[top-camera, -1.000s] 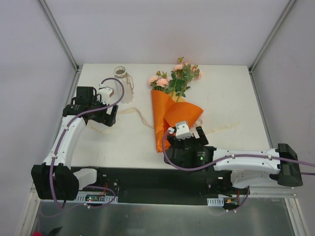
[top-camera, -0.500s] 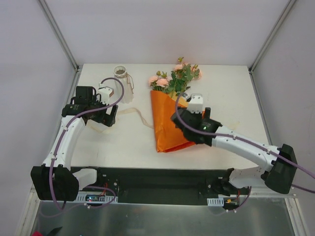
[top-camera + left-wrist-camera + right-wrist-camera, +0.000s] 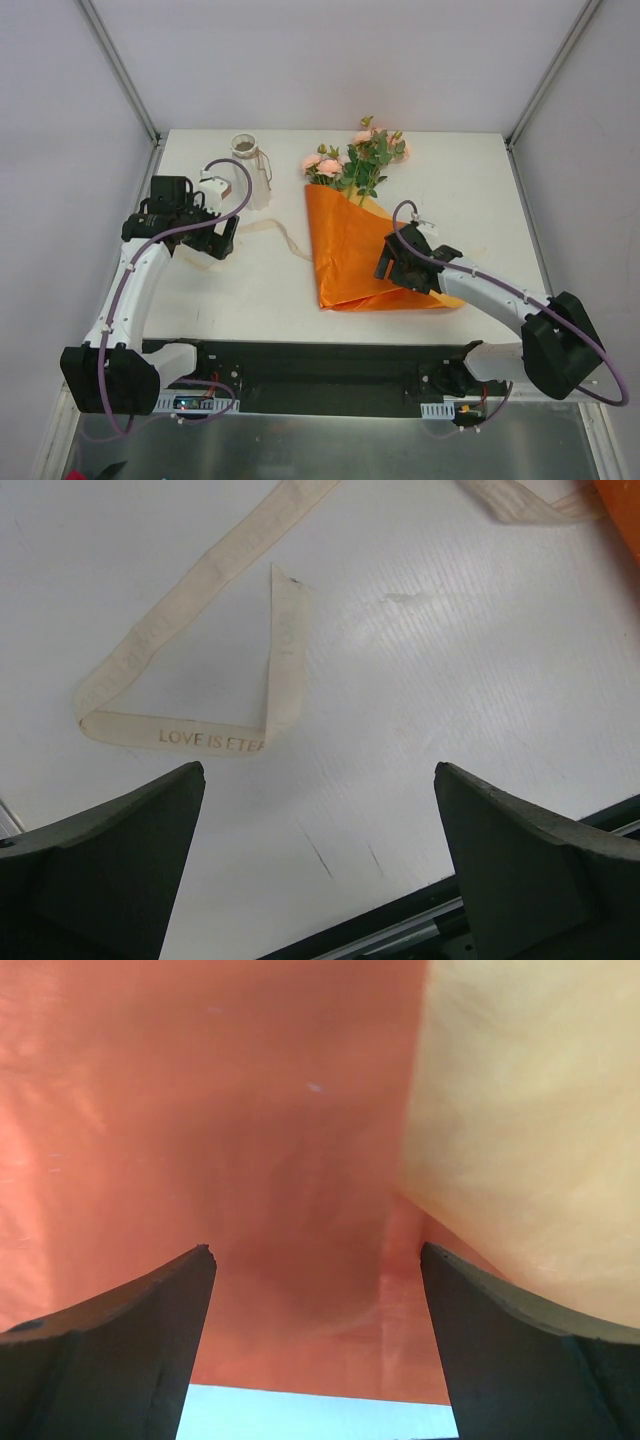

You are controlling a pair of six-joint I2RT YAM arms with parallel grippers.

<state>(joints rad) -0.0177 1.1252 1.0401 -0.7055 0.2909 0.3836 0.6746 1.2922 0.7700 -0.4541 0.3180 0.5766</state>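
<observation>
**A:** What has changed on your right side in the last second?

**B:** Your right arm has come down lower over the orange wrapping paper (image 3: pixel 345 250). A second ago the paper's right flap stood folded up beside the wrist. Now it lies spread flat, reaching toward the near right.

**A:** Is your right tool (image 3: pixel 400 264) holding that flap?

**B:** No. In the right wrist view both fingers (image 3: pixel 110 1340) stand wide apart, with nothing pinched between them. The paper fills the view close beneath them, deep orange on the left and paler on the right. So the sheet is loose and rests on the table by itself.

**A:** Where is the bouquet?

**B:** It hasn't moved. The flowers (image 3: pixel 355 160) poke out of the far end of the paper, right of the table's middle. The point of the wrap faces you, near the front edge.

**A:** And your left side?

**B:** It's hardly changed. Your left tool (image 3: pixel 222 240) hovers with its jaws spread over the cream ribbon (image 3: pixel 283 650), not touching it. The ribbon trails from there toward the paper, and the small vase (image 3: pixel 247 175) stands just behind the arm.

**A:** What does that add up to?

**B:** The wrap is opened out flat, the ribbon is untouched, and neither of your tools has hold of anything.
</observation>
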